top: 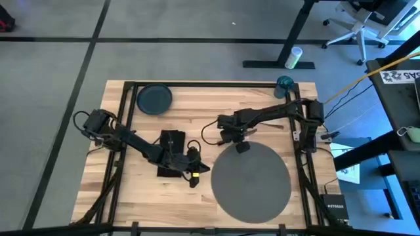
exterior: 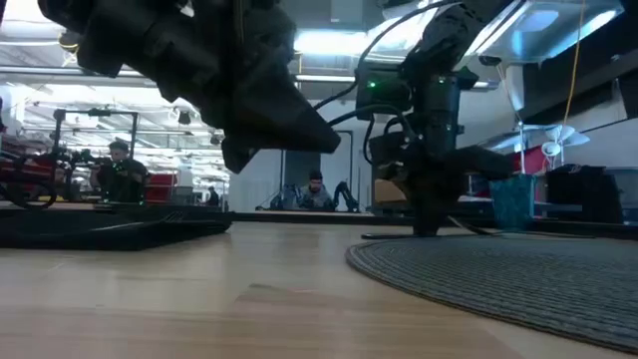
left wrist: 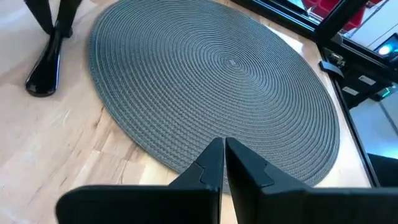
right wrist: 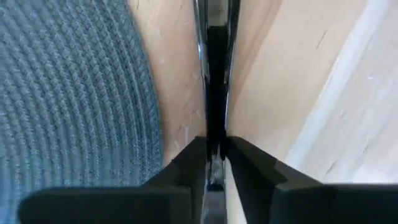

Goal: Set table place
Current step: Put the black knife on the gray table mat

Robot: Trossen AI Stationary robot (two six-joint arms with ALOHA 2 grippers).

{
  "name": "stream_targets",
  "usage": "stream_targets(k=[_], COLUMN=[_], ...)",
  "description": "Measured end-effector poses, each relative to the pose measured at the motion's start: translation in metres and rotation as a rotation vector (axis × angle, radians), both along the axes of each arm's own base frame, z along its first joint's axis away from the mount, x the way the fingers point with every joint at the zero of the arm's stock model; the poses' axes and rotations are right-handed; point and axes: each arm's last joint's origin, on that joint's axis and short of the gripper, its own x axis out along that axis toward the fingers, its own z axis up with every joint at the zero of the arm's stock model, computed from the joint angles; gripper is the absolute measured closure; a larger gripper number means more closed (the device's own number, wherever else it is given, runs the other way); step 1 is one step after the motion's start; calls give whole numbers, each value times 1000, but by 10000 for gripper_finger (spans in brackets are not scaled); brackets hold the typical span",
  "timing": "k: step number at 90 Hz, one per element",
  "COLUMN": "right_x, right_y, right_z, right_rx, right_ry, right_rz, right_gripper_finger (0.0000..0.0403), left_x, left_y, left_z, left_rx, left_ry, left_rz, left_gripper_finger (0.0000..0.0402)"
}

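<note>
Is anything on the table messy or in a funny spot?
Nothing looks spilled or broken. The dark round plate and small teal cup sit at the wooden table's far edge, away from the big round grey placemat.

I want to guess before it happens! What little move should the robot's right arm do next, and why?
Probably lay the utensil flat on the table and open its fingers. The right gripper is shut on this slim, shiny piece. It holds it over bare wood just beside the placemat, with the lower end seemingly touching the table. The left gripper waits shut by the placemat's edge.
</note>
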Motion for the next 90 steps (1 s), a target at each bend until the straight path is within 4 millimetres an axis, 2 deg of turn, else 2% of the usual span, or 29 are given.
stream_targets(k=[13, 27, 47, 58, 67, 90], right_x=[4, 4, 5, 7, 8, 18], right_y=[0, -3, -2, -4, -7, -6], right_z=[6, 3, -18, -21, -20, -3], right_rx=[1, 10, 56, 53, 51, -15], right_ry=[8, 1, 35, 25, 16, 40], right_rz=[0, -2, 1, 25, 40, 48], right_gripper_finger=[295, 293, 321, 356, 389, 397], left_x=[0, -1, -2, -2, -2, -2], left_y=[1, 2, 2, 2, 2, 3], left_z=[0, -3, -5, -5, -5, -5], left_rx=[11, 17, 26, 27, 30, 37], left_ry=[5, 27, 53, 54, 53, 52], left_rz=[-2, 2, 1, 1, 5, 17], left_gripper_finger=[402, 402, 402, 402, 402, 402])
